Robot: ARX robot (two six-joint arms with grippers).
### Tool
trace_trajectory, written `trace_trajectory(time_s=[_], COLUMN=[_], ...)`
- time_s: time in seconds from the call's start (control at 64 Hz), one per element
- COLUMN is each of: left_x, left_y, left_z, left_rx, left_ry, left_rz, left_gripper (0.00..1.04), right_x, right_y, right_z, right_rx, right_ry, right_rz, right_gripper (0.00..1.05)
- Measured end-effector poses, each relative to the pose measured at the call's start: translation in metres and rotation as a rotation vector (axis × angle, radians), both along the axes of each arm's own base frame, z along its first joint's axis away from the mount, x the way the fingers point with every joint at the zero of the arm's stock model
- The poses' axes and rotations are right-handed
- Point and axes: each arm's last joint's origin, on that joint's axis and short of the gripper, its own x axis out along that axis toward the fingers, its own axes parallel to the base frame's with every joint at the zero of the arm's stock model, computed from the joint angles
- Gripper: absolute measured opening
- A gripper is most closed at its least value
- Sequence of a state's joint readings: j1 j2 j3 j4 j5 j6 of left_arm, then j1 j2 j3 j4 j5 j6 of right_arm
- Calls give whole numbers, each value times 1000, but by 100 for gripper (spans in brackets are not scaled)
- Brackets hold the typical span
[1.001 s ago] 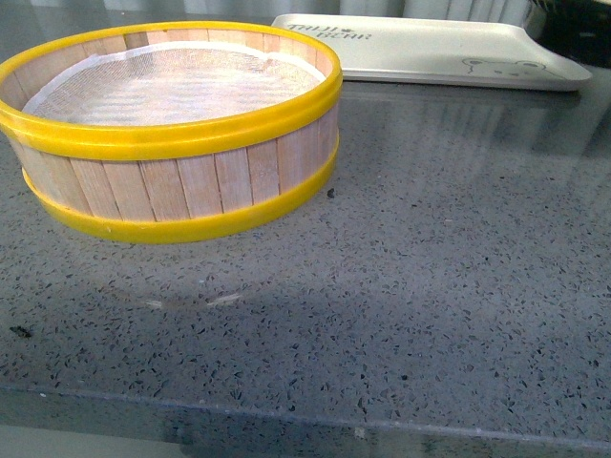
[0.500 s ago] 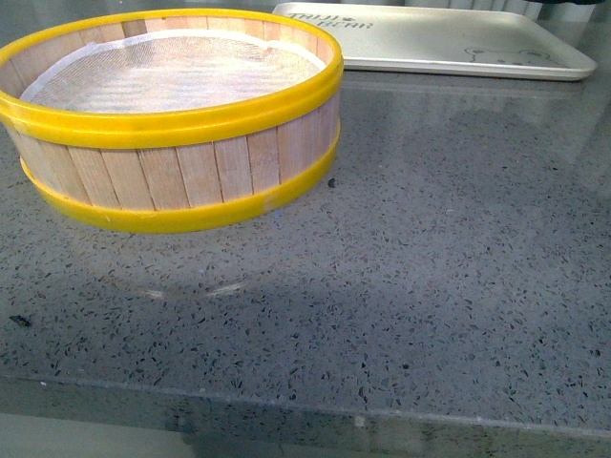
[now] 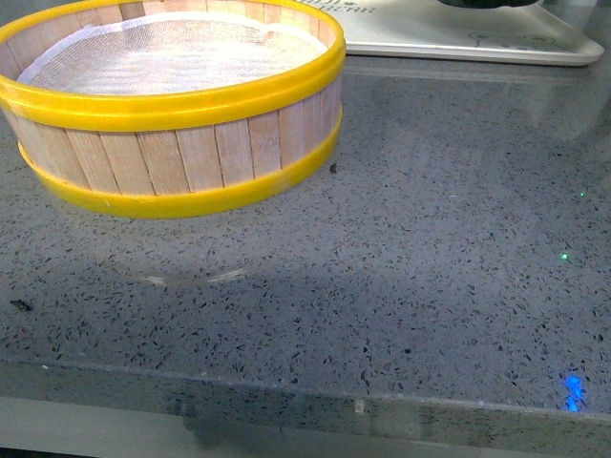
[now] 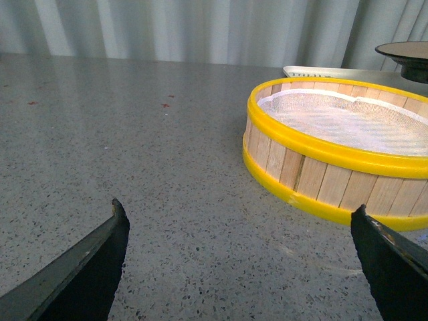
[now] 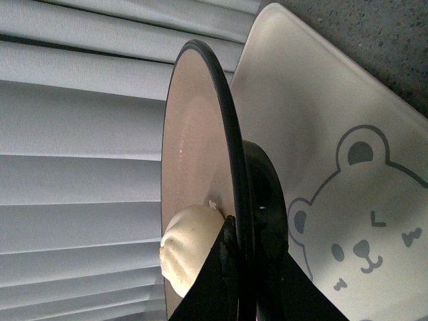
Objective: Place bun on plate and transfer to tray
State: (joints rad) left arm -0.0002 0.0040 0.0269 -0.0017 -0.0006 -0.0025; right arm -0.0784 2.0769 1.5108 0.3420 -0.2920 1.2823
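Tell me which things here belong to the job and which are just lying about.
Job:
small cream-white pleated bun
round beige plate with black rim
flat white plastic tray with bear face
right end effector

Lying about:
yellow-rimmed wooden steamer basket

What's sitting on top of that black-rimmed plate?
A cream-white bun rests on the plate, near the rim pinched by the right gripper. The jaws hide part of it.

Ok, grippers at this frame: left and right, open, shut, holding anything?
Left gripper: open, empty, above the counter.
Right gripper: shut on the plate rim, the bun on it, over the tray.
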Motion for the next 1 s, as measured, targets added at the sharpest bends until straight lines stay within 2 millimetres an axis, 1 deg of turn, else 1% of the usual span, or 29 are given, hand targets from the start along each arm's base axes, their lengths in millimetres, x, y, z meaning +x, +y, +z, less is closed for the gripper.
trace_trajectory(time_s=[0.235, 0.469, 0.719, 0.735, 0.782, 0.797, 1.001], left_x=[0, 0, 0, 0, 0, 0, 0], left_y=[0, 0, 0, 0, 0, 0, 0], left_z=[0, 0, 0, 0, 0, 0, 0], left_rx=[0, 0, 0, 0, 0, 0, 0], left_ry=[0, 0, 0, 0, 0, 0, 0], left_rz=[0, 0, 0, 0, 0, 0, 0], left_gripper=[98, 98, 98, 98, 98, 98, 98], right_x=[4, 4, 3, 3, 3, 3, 1], right_y=[1, -2, -8, -9, -9, -10, -11], right_z=[-11, -27, -30, -30, -30, -30, -34], right_rx=[5, 8, 7, 7, 13, 15, 26], right_ry=[5, 35, 39, 39, 38, 36, 34], right_rz=[-9, -18, -30, -30, -29, -28, -30], right_gripper=[2, 2, 2, 3, 10, 13, 44])
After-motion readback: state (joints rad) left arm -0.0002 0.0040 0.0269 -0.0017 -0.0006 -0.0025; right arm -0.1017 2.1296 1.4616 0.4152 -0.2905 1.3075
